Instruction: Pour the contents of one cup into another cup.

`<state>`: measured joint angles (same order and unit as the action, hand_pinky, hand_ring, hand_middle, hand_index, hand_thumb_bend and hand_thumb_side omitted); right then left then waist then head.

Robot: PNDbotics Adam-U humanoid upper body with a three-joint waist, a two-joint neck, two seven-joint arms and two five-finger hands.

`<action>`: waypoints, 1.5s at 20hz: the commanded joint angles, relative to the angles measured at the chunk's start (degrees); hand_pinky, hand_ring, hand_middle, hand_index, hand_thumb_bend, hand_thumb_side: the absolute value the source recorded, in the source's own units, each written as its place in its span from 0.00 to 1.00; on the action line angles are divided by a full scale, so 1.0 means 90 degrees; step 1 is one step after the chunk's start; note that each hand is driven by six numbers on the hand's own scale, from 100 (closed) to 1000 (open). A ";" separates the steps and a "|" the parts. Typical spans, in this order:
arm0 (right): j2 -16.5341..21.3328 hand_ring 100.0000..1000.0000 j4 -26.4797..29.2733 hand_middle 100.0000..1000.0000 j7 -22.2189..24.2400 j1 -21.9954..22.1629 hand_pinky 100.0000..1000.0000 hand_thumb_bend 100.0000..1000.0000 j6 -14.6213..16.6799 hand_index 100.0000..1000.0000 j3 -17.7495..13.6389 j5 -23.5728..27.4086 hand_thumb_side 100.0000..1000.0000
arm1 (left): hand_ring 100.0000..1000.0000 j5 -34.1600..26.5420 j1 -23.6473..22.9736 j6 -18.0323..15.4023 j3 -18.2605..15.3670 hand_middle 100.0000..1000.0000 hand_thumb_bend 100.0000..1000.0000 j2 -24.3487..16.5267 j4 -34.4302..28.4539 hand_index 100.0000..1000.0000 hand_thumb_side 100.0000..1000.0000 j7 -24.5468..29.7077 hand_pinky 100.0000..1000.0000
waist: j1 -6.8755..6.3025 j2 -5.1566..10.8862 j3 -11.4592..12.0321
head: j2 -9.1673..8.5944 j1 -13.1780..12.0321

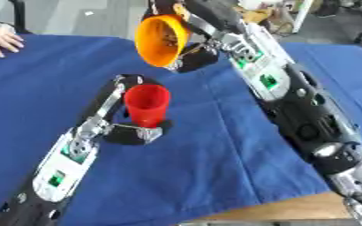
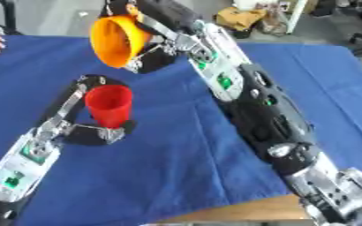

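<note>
Orange cup point(image 2: 118, 39) tipped above red cup point(image 2: 109, 106)

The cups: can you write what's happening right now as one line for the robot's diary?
right hand: holds orange cup tipped above red cup | left hand: fingers round upright red cup | blue cloth | contents: not visible

The orange cup point(image 1: 162, 40) hides a small part of the right robot hand point(image 1: 193, 56) gripping it, and its inside is too blurred to show any contents. The red cup point(image 1: 146, 105) covers part of the left robot hand point(image 1: 130, 128). The desk point(image 1: 215, 145) runs past the picture's edges.
</note>
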<state>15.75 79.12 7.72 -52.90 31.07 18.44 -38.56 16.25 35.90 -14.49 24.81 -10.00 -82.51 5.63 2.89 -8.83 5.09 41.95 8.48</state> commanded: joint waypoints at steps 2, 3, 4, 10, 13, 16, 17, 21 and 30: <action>0.0038 0.41 0.0025 0.36 -0.0069 -0.0106 0.37 0.00 0.0126 0.51 -0.0027 -0.0292 0.00 | 0.28 0.0037 0.0142 -0.0051 -0.0003 0.35 0.19 -0.0010 -0.0215 0.67 0.01 0.0110 0.02 | -0.0023 0.0125 -0.0007 | -0.0063 -0.0001; 0.0038 0.41 0.0026 0.36 -0.0092 -0.0107 0.37 0.00 0.0156 0.51 -0.0025 -0.0360 0.00 | 0.28 0.0040 0.0142 -0.0055 -0.0004 0.35 0.18 -0.0011 -0.0222 0.67 0.01 0.0120 0.02 | -0.0021 0.0125 -0.0010 | -0.0064 -0.0002; 0.0039 0.42 0.0029 0.36 -0.0117 -0.0109 0.38 0.00 0.0184 0.51 -0.0024 -0.0431 0.00 | 0.28 0.0042 0.0141 -0.0057 -0.0007 0.35 0.18 -0.0010 -0.0225 0.67 0.01 0.0125 0.02 | -0.0020 0.0124 -0.0011 | -0.0063 -0.0002; 0.0044 0.42 0.0050 0.31 -0.0279 -0.0110 0.39 0.00 0.0328 0.51 -0.0016 -0.0794 0.00 | 0.28 0.0037 0.0139 -0.0057 -0.0017 0.35 0.18 -0.0011 -0.0226 0.67 0.01 0.0130 0.02 | -0.0018 0.0126 -0.0015 | -0.0062 -0.0009; 0.0064 0.40 0.0116 0.28 -0.0378 -0.0113 0.41 0.00 0.0426 0.51 -0.0003 -0.1038 0.00 | 0.28 0.0034 0.0136 -0.0053 -0.0026 0.34 0.18 -0.0014 -0.0224 0.67 0.01 0.0127 0.02 | -0.0020 0.0127 -0.0017 | -0.0061 -0.0012; 0.0076 0.36 0.0173 0.29 -0.0487 -0.0116 0.42 0.00 0.0513 0.50 0.0015 -0.1268 0.00 | 0.28 0.0036 0.0137 -0.0050 -0.0046 0.35 0.18 -0.0015 -0.0224 0.67 0.01 0.0113 0.02 | -0.0020 0.0131 -0.0022 | -0.0059 -0.0015; 0.0079 0.34 0.0193 0.29 -0.0521 -0.0116 0.42 0.00 0.0538 0.50 0.0021 -0.1337 0.00 | 0.28 0.0036 0.0139 -0.0049 -0.0052 0.34 0.18 -0.0016 -0.0224 0.67 0.01 0.0107 0.02 | -0.0020 0.0133 -0.0024 | -0.0058 -0.0015; 0.0105 0.35 0.0286 0.31 -0.0645 -0.0113 0.44 0.00 0.0629 0.49 0.0046 -0.1598 0.00 | 0.28 0.0027 0.0144 -0.0041 -0.0089 0.34 0.18 -0.0022 -0.0232 0.67 0.01 0.0075 0.02 | -0.0021 0.0135 -0.0029 | -0.0057 -0.0017; 0.0141 0.37 0.0411 0.32 -0.0849 -0.0099 0.46 0.00 0.0767 0.49 0.0094 -0.2003 0.00 | 0.28 -0.0008 0.0165 -0.0006 -0.0164 0.34 0.18 -0.0034 -0.0281 0.67 0.01 0.0015 0.02 | -0.0027 0.0146 -0.0021 | -0.0062 -0.0021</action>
<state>15.86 81.38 0.52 -52.89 37.87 19.52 -55.91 16.61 36.24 -14.52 24.05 -10.02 -83.87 6.07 2.89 -8.66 4.94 41.95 8.25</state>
